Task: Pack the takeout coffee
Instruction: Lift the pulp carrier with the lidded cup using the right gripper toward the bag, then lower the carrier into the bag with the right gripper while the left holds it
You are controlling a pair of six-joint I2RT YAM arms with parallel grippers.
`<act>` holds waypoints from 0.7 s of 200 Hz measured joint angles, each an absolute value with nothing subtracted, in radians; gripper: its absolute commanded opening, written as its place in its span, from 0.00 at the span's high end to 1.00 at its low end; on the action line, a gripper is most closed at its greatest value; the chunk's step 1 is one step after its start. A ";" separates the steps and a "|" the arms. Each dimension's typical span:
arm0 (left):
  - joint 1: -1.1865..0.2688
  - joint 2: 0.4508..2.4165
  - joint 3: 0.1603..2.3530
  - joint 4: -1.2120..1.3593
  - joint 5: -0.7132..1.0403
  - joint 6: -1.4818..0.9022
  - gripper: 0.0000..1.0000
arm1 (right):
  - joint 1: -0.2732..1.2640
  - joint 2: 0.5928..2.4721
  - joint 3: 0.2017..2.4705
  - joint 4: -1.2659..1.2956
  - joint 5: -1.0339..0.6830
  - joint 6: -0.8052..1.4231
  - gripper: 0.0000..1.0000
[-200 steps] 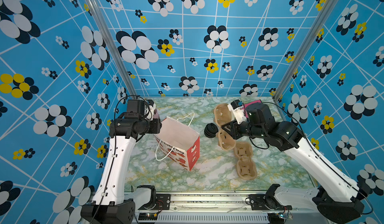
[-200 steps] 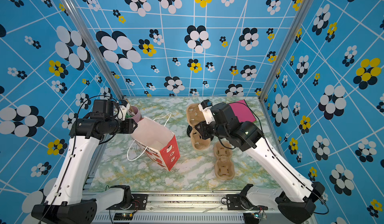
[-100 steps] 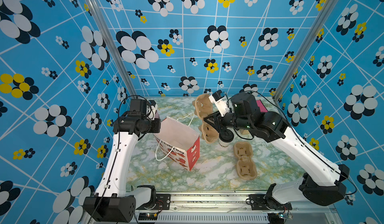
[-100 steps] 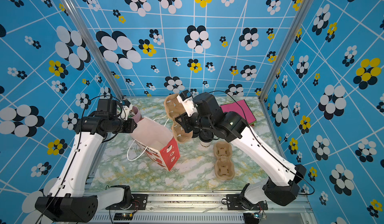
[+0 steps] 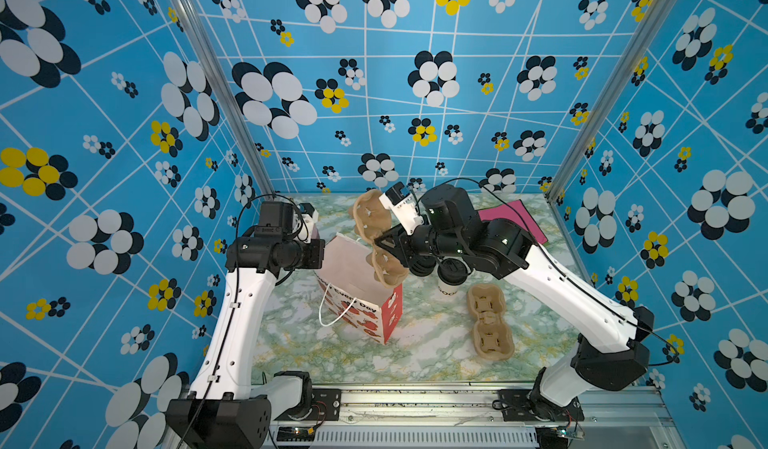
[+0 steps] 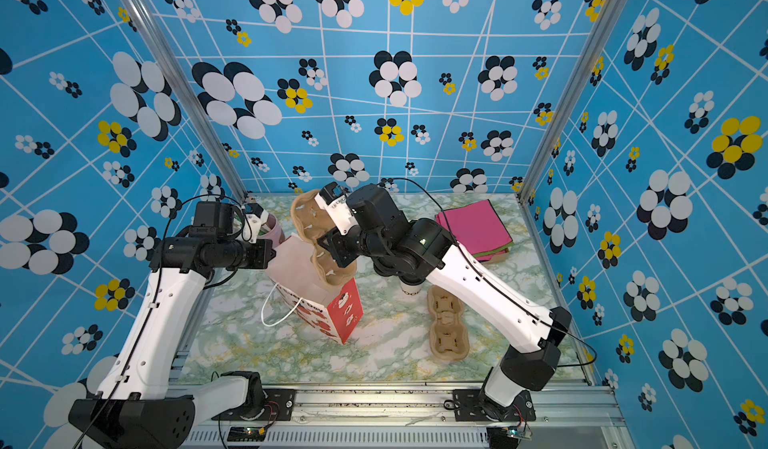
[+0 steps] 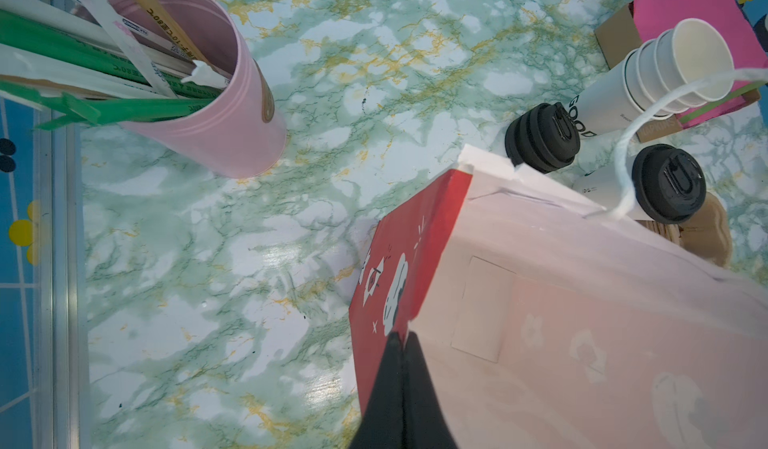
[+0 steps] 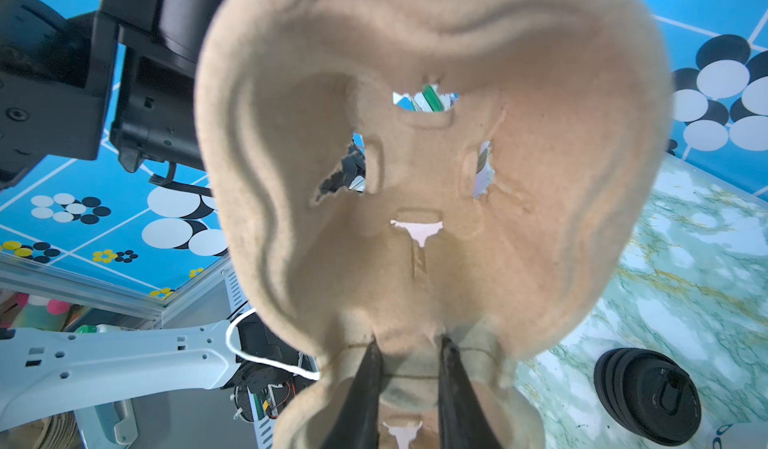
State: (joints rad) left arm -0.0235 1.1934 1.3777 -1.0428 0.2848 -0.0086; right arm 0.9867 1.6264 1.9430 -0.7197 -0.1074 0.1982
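The takeout coffee (image 5: 453, 276), a white cup with a black lid (image 7: 669, 183), stands on the table right of the paper bag (image 5: 353, 297), partly under my right arm. In the left wrist view my left gripper (image 7: 401, 336) is shut on the bag's (image 7: 582, 322) rim at a red corner. The right gripper (image 8: 409, 343) is shut on the narrow middle of a brown pulp cup carrier (image 8: 432, 176). In both top views the carrier (image 5: 372, 218) (image 6: 309, 218) hangs upright, its lower end at the bag's (image 6: 307, 284) open mouth.
A second carrier (image 5: 490, 322) lies flat on the table at the right. A stack of black lids (image 7: 540, 137) and a stack of lidless white cups (image 7: 665, 72) sit right of the bag. Pink napkins (image 6: 473, 226) lie at the back right; a pink tumbler of straws (image 7: 208, 93) stands at the back left.
My right arm has carried the carrier leftward from the table's right half to over the bag. The left gripper has closed on the bag's rim.
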 measured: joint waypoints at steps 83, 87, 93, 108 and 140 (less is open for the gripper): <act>-0.023 1.097 1.297 -1.006 0.440 -0.121 1.00 | 1.020 1.645 1.962 -0.697 -0.107 0.194 0.79; -0.023 1.096 1.297 -1.004 0.444 -0.123 1.00 | 1.023 1.649 1.963 -0.697 -0.107 0.194 0.79; -0.023 1.096 1.297 -1.001 0.449 -0.128 1.00 | 1.027 1.653 1.965 -0.697 -0.107 0.193 0.79; -0.023 1.096 1.297 -0.996 0.458 -0.136 1.00 | 1.036 1.668 1.965 -0.696 -0.107 0.187 0.79; -0.023 1.096 1.293 -0.992 0.467 -0.139 1.00 | 1.044 1.706 1.965 -0.698 -0.106 0.163 0.80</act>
State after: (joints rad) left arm -0.0235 1.0962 1.2934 -0.9924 0.4675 -0.1394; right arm 1.0435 1.7061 1.9648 -0.6983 -0.1062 0.1627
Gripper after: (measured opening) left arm 0.045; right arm 0.209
